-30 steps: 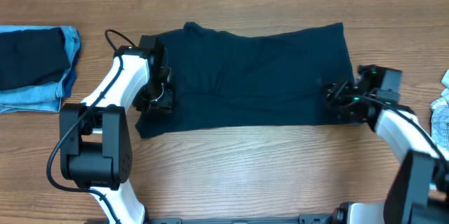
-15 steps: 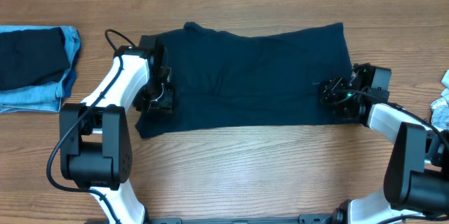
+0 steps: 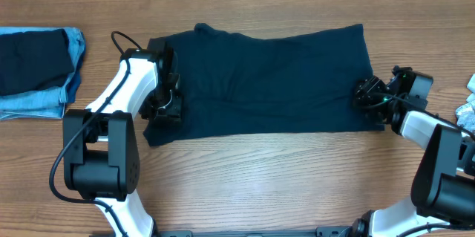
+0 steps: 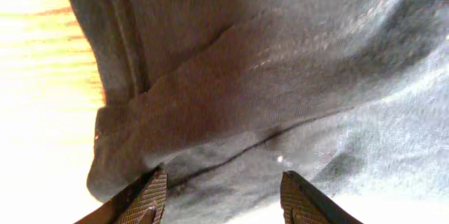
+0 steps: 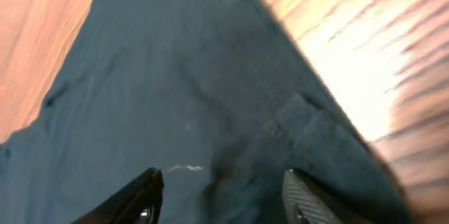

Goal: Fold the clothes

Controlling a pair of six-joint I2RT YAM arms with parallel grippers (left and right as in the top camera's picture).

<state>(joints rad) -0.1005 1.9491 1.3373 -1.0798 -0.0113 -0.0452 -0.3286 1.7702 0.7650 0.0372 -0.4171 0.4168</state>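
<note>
- A navy shirt [image 3: 267,81] lies spread flat across the middle of the wooden table [image 3: 260,177], its long side running left to right, with soft creases over its surface.
- The left gripper [image 3: 165,102] sits at the shirt's left edge, low on the cloth near the lower left corner.
- In the left wrist view, the left gripper [image 4: 223,199] is open: its 2 fingers stand well apart, and a bunched ridge of the shirt [image 4: 280,76] lies ahead of them, with the cloth between the tips not pinched. A hem seam runs along the shirt's edge, and bare table shows beside it.
- The right gripper [image 3: 369,92] is at the shirt's right edge, about halfway down that side.
- In the right wrist view, the right gripper [image 5: 224,196] is also open: its 2 fingers are spread wide over the shirt [image 5: 175,76]. A small folded-over flap of cloth lies near the edge by 1 finger, and a pale thread lies on the fabric close to the other. Whether the tips touch the cloth cannot be told.
- At the far left of the table, well apart from the shirt, a folded dark navy piece [image 3: 33,59] lies on top of folded light blue denim [image 3: 44,102].
- At the far right edge, a pale crumpled cloth [image 3: 467,114] is only partly in view.
</note>
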